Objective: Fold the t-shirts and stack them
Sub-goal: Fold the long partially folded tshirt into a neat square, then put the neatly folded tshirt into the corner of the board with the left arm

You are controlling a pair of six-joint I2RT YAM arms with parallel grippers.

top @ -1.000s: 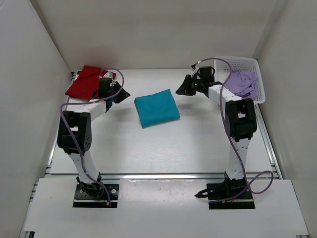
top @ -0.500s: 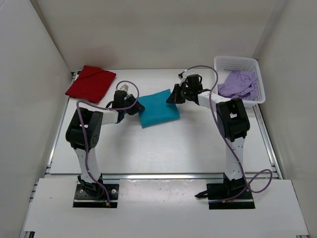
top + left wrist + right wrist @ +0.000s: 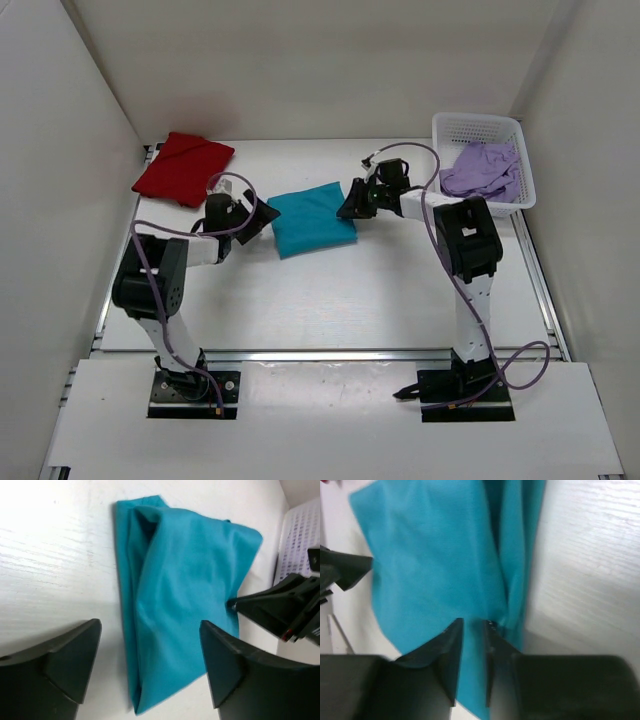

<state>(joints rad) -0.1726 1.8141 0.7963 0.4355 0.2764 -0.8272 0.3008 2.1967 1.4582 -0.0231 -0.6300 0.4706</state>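
I am looking down on a white table (image 3: 400, 290) with both arms reaching toward its middle. The teal shirt (image 3: 312, 217) is lying there, folded into a rough rectangle. The left claw (image 3: 266, 216) is sitting just beside the shirt's left edge. In its wrist view the two dark fingers (image 3: 65, 660) are standing spread wide, with nothing between them but the shirt (image 3: 180, 610) lying flat on the table beyond.

The right claw (image 3: 347, 209) is meeting the shirt's right edge. In its own camera the fingers (image 3: 445, 650) are standing almost pressed together, a thin slit between them, right over the cloth (image 3: 430, 565). I cannot tell whether any fabric is caught in that slit (the left wrist view shows only its tip touching the hem).

The red shirt (image 3: 183, 167) is lying folded at the far left corner of the table, close beside the left arm. The lilac shirt (image 3: 484, 168) is sitting crumpled inside a white mesh basket (image 3: 478, 122) at the far right corner.
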